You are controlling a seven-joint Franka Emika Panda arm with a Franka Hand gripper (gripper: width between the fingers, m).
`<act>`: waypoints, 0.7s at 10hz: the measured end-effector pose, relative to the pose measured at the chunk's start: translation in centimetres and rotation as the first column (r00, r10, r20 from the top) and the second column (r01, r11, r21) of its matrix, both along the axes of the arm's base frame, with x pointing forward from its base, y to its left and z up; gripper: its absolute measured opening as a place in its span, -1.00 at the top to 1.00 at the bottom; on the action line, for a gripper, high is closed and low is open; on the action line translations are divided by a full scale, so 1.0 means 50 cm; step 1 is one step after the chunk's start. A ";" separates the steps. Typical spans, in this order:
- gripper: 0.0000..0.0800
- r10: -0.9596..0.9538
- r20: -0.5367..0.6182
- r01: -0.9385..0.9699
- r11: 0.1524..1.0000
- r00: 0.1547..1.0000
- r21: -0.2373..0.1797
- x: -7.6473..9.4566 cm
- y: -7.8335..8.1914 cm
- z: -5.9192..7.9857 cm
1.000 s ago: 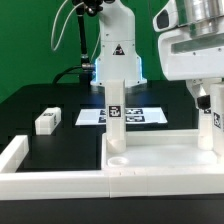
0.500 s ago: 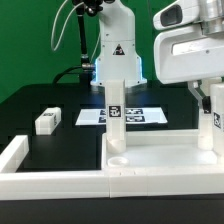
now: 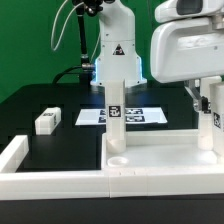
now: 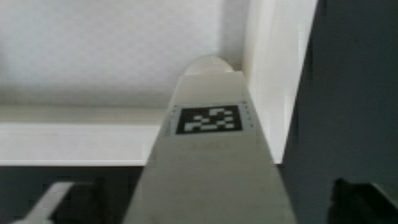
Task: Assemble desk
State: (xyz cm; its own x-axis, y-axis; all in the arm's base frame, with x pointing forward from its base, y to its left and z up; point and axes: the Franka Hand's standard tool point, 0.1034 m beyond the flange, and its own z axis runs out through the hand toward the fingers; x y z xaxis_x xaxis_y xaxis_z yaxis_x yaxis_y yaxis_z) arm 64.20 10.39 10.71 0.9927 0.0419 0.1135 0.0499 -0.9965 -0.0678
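Note:
The white tabletop panel (image 3: 165, 152) lies rim up at the front, toward the exterior view's right. One white tagged leg (image 3: 117, 112) stands upright in its far corner on the exterior view's left. My gripper (image 3: 208, 100) is above the near corner on the exterior view's right, open around a second tagged leg (image 3: 211, 125) that stands upright there. In the wrist view this leg (image 4: 210, 150) fills the space between my dark fingers (image 4: 50, 205), with the tabletop's rim (image 4: 107, 120) behind it. A third leg (image 3: 47, 121) lies loose on the black table at the exterior view's left.
The marker board (image 3: 133, 116) lies flat behind the tabletop. The low white border wall (image 3: 40, 181) runs along the front and turns back at the exterior view's left. The robot base (image 3: 115, 55) stands at the back.
My white wrist housing has turned. The legs and the tabletop have not visibly moved.

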 end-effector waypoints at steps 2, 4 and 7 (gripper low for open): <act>0.05 -0.007 -0.001 0.007 1.000 1.000 0.000 0.000 -0.001 0.000; 0.28 -0.158 -0.013 0.158 0.987 0.987 0.016 0.000 -0.001 -0.001; 0.28 -0.392 -0.039 0.393 0.919 0.919 0.036 -0.001 0.000 -0.002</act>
